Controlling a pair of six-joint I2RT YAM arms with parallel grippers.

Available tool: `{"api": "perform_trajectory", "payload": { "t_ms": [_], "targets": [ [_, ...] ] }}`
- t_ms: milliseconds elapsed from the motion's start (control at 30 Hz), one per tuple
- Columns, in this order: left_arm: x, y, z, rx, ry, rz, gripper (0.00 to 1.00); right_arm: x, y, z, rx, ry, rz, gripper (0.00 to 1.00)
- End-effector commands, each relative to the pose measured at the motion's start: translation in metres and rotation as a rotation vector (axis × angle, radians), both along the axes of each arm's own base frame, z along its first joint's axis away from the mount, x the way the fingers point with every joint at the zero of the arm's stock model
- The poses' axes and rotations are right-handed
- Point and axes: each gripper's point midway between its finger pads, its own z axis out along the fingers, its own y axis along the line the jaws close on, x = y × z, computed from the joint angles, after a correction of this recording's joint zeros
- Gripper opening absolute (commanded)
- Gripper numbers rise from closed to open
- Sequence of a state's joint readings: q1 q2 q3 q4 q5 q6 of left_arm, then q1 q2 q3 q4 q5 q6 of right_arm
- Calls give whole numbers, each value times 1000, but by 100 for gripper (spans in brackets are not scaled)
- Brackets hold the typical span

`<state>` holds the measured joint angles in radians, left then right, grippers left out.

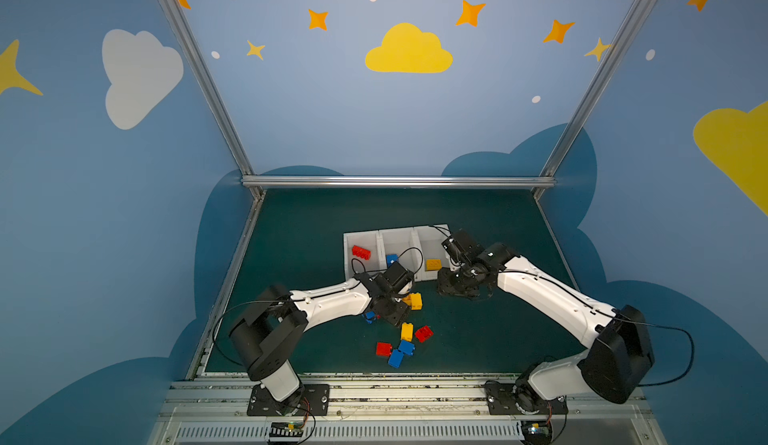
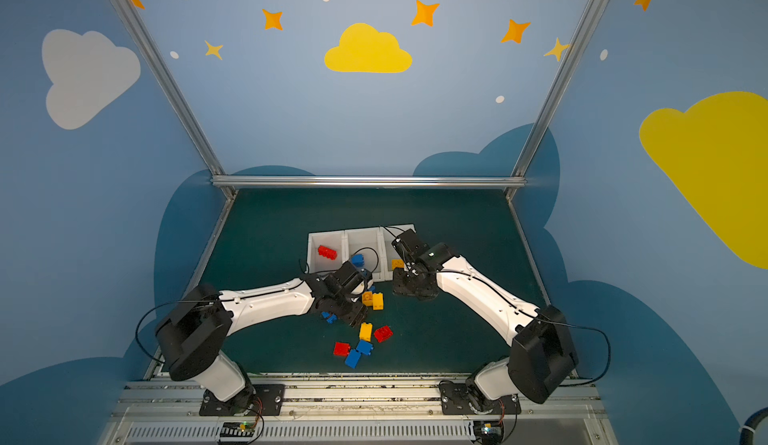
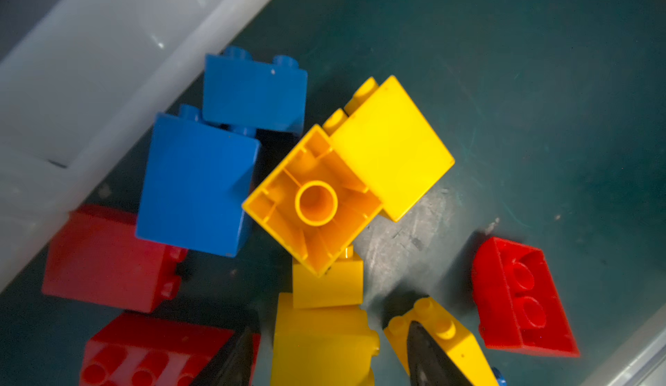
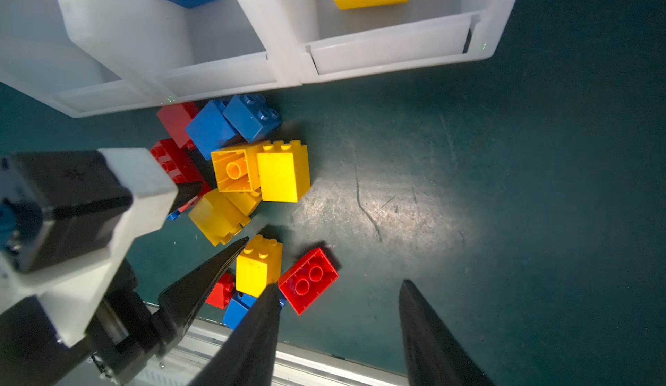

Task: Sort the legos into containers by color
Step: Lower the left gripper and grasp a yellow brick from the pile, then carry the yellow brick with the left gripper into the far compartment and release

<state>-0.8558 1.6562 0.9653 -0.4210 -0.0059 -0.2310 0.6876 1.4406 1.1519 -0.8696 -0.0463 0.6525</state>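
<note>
My left gripper (image 3: 331, 326) hangs low over the pile of loose legos, open, its jaws either side of a yellow brick (image 3: 320, 344) with a gap showing on each side. The right wrist view shows the same brick (image 4: 216, 218) between those fingers (image 4: 216, 269). Three white containers stand behind the pile: a red brick (image 1: 360, 252) lies in the left container (image 1: 361, 235), a blue one (image 1: 391, 259) in the middle container (image 1: 397, 231), a yellow one (image 1: 433, 264) in the right container (image 1: 432, 227). My right gripper (image 4: 339, 285) is open and empty above bare mat, right of the pile.
More loose legos lie on the green mat (image 1: 498, 339): two yellow bricks side by side (image 1: 414, 301), a yellow (image 1: 407, 331), two reds (image 1: 424, 333) (image 1: 384, 348) and two blues (image 1: 406, 346) (image 1: 395, 357). Blue and red bricks (image 4: 216, 128) sit against the containers' front wall.
</note>
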Motion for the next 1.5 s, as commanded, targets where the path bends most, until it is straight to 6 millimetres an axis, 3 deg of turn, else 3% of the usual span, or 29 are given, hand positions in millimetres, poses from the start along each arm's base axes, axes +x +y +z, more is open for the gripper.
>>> {"api": "perform_trajectory", "payload": {
  "t_ms": [0,200,433,667,800,900,1167,1467],
  "targets": [
    [3,-1,-1,22,-8,-4,63,-2,-3,4,19,-7,-18,54],
    [4,-2,-2,28,-8,-4,45,-2,-5,2,21,-6,-30,53],
    [7,-6,11,1,-26,-8,43,-2,-10,1,19,-6,-47,52],
    [26,-31,68,-99,-119,-40,43,2,-27,17,5,-47,-69,52],
    [53,-55,101,-160,-220,-57,45,2,-46,28,-11,-97,-73,52],
    [78,-74,113,-176,-266,-90,46,-1,-60,31,-24,-129,-80,52],
    [143,-108,102,-157,-275,-96,46,-15,-94,34,-35,-217,-185,52],
    [184,-125,80,-149,-249,-64,46,-30,-119,40,10,-363,-252,53]
  ]
}}
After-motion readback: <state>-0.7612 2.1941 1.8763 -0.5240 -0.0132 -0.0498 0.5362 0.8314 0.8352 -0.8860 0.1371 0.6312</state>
